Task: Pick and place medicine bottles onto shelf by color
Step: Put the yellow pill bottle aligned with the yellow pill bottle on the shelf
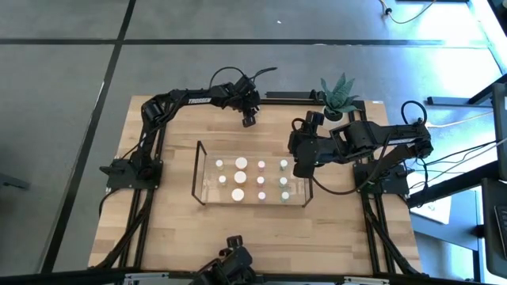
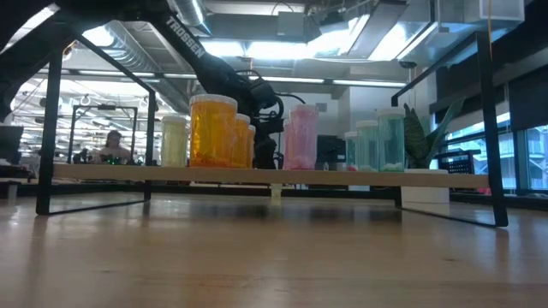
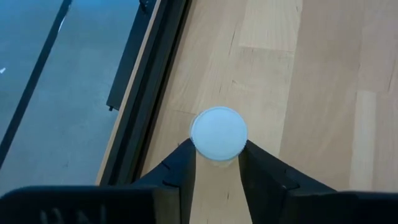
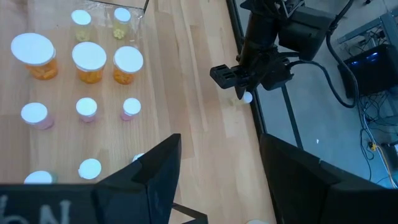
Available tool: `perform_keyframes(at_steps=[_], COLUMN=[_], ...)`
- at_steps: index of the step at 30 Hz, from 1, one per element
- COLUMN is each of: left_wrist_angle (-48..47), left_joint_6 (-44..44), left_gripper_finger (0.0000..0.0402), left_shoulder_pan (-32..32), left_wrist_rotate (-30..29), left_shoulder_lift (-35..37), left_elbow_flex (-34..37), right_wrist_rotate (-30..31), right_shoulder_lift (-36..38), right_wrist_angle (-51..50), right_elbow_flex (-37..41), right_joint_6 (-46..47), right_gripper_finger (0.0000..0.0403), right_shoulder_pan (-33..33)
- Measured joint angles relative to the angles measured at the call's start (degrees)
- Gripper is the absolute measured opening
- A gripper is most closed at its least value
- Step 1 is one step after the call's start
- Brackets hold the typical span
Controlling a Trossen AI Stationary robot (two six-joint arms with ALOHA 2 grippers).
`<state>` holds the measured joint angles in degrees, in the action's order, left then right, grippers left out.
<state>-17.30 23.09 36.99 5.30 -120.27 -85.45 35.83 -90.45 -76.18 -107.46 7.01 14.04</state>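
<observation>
- My left gripper [image 3: 217, 163] sits near the table's [image 1: 158, 229] far edge, its fingers [image 3: 181, 168] pressed against both sides of a white-capped bottle [image 3: 218, 134] standing on the wood, well apart from the shelf [image 1: 198, 170].
- My right gripper [image 4: 217, 180] hovers over the shelf's right end, beside the plant [image 1: 339, 95], jaws wide and holding nothing.
- On the shelf, bottles stand grouped: yellow-green [image 4: 81, 23], orange [image 4: 89, 62], pink [image 4: 86, 109], and green [image 2: 381, 141] at the right end.

White-capped bottles [image 1: 240, 165] upright on shelf [image 1: 198, 170] — grouped by colour
</observation>
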Motion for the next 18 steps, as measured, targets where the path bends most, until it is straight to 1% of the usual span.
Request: perform_keyframes(at_steps=[7, 12, 18], left_wrist_angle=[-0.11, -0.11, -0.19], left_joint_6=[0.61, 1.01, 1.01], left_gripper_finger=[0.0100, 0.0104, 0.0108], left_shoulder_pan=[0.00, -0.02, 0.00], left_wrist_rotate=[-0.02, -2.02, -2.22], left_shoulder_lift=[0.00, 0.00, 0.00], left_elbow_flex=[0.00, 0.00, -0.02], right_wrist_rotate=[0.00, 0.00, 0.00], right_shoulder_lift=[0.00, 0.00, -0.01], right_wrist_angle=[0.00, 0.00, 0.00], right_elbow_flex=[0.00, 0.00, 0.00], right_joint_6=[0.00, 0.00, 0.02], right_gripper_finger=[0.0220, 0.0220, 0.0220], right_shoulder_pan=[0.00, 0.00, 0.01])
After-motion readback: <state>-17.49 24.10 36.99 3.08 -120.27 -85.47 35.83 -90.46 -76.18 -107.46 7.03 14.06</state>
